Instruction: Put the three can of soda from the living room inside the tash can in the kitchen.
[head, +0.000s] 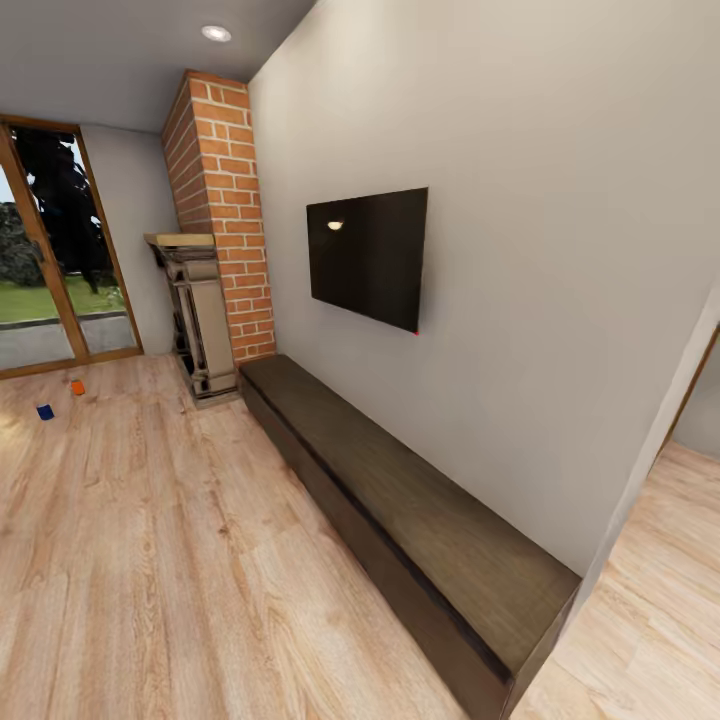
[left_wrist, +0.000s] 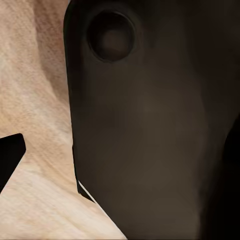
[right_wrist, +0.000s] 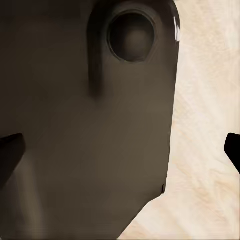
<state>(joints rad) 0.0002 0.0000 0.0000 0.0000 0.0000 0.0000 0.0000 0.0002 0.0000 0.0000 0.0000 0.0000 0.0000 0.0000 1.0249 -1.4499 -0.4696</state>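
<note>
- Far off on the wood floor, left of the brick fireplace: an orange can and a blue can, apart, near the glass door.
- Right of the fireplace: black TV above a long dark bench.
- Close to both wrist cameras: dark robot body over floor; grippers' opening impossible to tell.

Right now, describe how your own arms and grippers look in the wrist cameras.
Little shows. The left gripper's fingertip is a plain matte black wedge; the right gripper's fingertips look the same. Each wrist view also has a smooth, dark brown-black rounded panel with a round recessed hole, presumably robot body. No cables or markings are visible.
</note>
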